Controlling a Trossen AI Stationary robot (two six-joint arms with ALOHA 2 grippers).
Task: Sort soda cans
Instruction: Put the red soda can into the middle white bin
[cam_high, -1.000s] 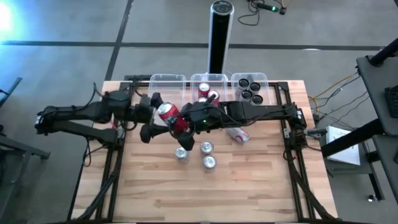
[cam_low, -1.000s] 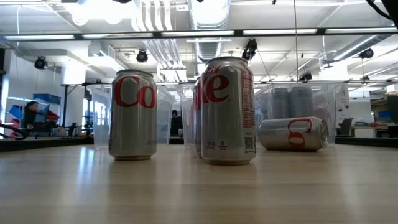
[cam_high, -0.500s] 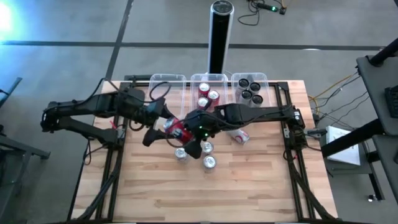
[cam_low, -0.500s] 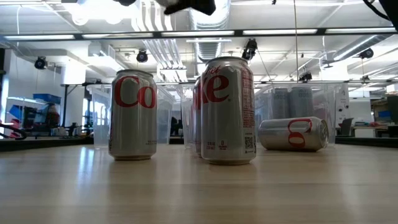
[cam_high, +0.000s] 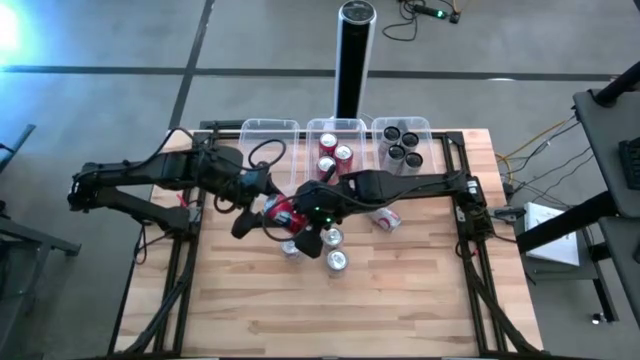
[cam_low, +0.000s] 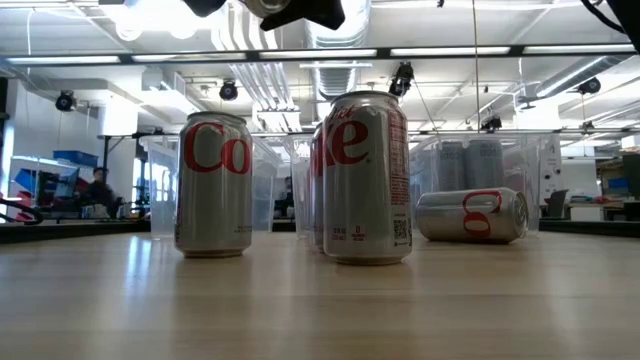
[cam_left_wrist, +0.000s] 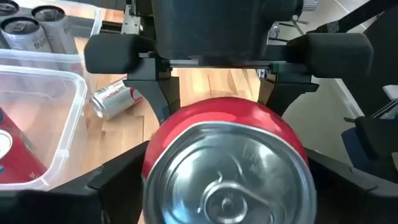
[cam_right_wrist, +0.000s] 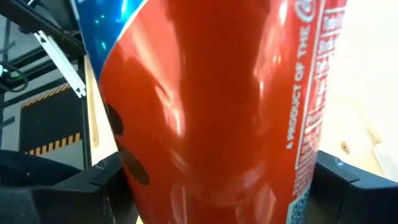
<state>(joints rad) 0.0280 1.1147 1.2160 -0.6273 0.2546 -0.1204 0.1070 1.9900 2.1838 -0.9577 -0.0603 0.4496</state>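
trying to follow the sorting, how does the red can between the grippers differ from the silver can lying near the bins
The red can has a red body; the silver can is silver with red lettering. The red can sits between the fingers of the right gripper above the table, with the left gripper close by; the silver can lies on its side on the table, untouched. Both have shiny silver tops.

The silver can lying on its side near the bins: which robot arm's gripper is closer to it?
The right. The right gripper, holding the red can, reaches across from the fallen silver can's side, so it sits between the two. The left gripper is just beyond the red can, farther off.
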